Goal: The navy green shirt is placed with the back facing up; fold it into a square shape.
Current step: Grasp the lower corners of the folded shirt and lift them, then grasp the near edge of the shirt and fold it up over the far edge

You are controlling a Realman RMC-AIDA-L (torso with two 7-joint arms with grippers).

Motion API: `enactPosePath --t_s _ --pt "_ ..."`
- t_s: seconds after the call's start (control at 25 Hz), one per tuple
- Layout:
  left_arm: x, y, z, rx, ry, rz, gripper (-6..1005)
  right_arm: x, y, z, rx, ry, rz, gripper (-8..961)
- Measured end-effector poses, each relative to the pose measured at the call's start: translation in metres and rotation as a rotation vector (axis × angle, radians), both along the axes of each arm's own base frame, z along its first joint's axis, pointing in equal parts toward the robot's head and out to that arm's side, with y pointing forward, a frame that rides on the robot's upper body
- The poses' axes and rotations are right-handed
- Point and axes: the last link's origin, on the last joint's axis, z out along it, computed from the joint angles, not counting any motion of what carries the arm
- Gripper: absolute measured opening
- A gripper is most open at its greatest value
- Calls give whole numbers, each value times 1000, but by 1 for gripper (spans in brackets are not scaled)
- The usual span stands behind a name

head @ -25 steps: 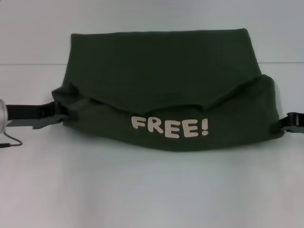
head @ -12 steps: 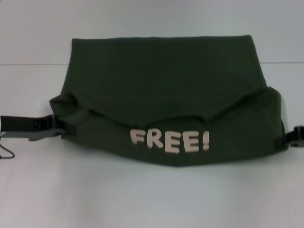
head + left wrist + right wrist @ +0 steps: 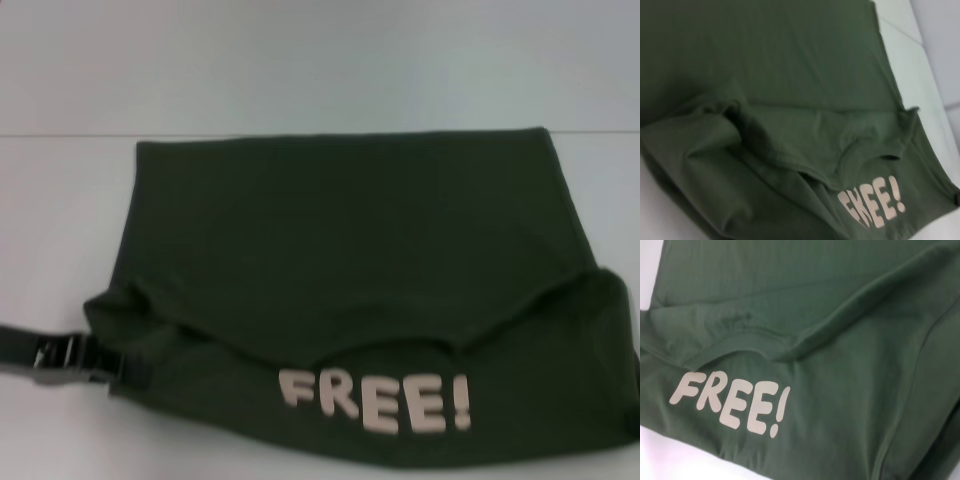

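Head view: one navy green shirt (image 3: 340, 300) spread across the white bench (image 3: 320, 60), plain back panel toward the far side, near portion doubled over so the cream "FREE!" lettering (image 3: 375, 400) faces up. Folded that way, most likely, to bring the collar toward the hem and shorten the garment into a square. At the shirt's left near corner, the left tool (image 3: 105, 362), black, low over the bench, tips in the bunched corner cloth; probably pinching it to carry the fold, its tips closed. Right tool barely in this view, a dark bit at the right frame edge; the shirt's right near corner running off the frame edge. Near flap edge sagging in a shallow curve between the two corners, consistent with being held at the ends only.

Left wrist view: the same shirt (image 3: 770, 100) filling the frame, folded flap rumpled into soft ridges near the camera, lettering (image 3: 872, 205) partly legible toward the far corner, strip of bench (image 3: 920, 75) alongside. None of the left tool's own fingers shown.

Right wrist view: shirt (image 3: 840, 340) again, lettering (image 3: 730, 402) clear, flap edge crossing as a raised seam, slivers of bench (image 3: 650, 270) at two corners. No right tool in this view, but from the others it is nearly shut, most likely on cloth.

Count: one shirt, one lettering print, two tools, the right one barely visible.
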Motion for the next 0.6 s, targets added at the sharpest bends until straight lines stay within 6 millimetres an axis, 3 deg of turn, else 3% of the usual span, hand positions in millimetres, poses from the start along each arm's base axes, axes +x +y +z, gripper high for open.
enactPosePath --t_s 0.2,0.32,0.44,0.6 --pt "-5 -22 3 -90 -6 14 -1 3 -22 -1 -78 44 0 36" --pt "-8 -29 5 -94 -23 11 -1 7 -25 -1 -65 55 -7 36" --pt "-6 -22 13 -25 -56 0 -1 3 -15 7 30 104 5 36" --pt "4 9 29 140 -96 9 -1 -14 13 27 219 202 65 35"
